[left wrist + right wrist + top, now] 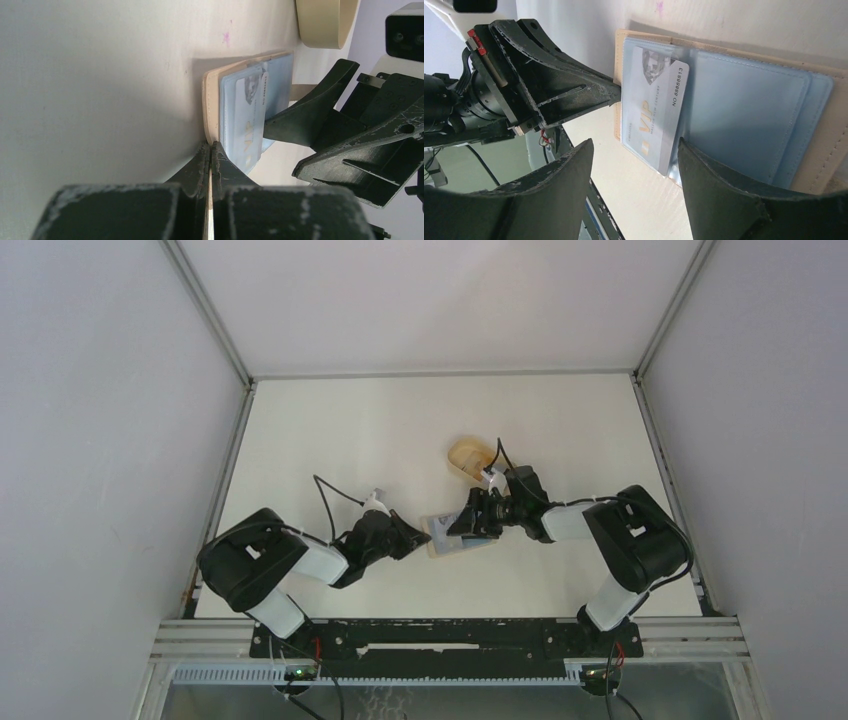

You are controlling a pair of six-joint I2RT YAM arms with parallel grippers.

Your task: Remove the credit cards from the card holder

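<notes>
Count of items on the table. Card holder (pixel 824 160): one, lying open near the table's (pixel 330 430) near edge, about midway along it. Credit card (pixel 654 107): one in sight, pale grey-white, partly out of its pocket; whether others sit deeper in the pockets cannot be told. Blue pockets beside that card: two, stepped. Oval tan tray (pixel 470 455): one, farther from the near edge than the card holder. Arms: two, each with one gripper, left gripper (pixel 211 147) and right gripper (pixel 633 150).

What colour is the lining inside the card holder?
Light blue lining inside a tan card holder; clearest in the right wrist view.
</notes>
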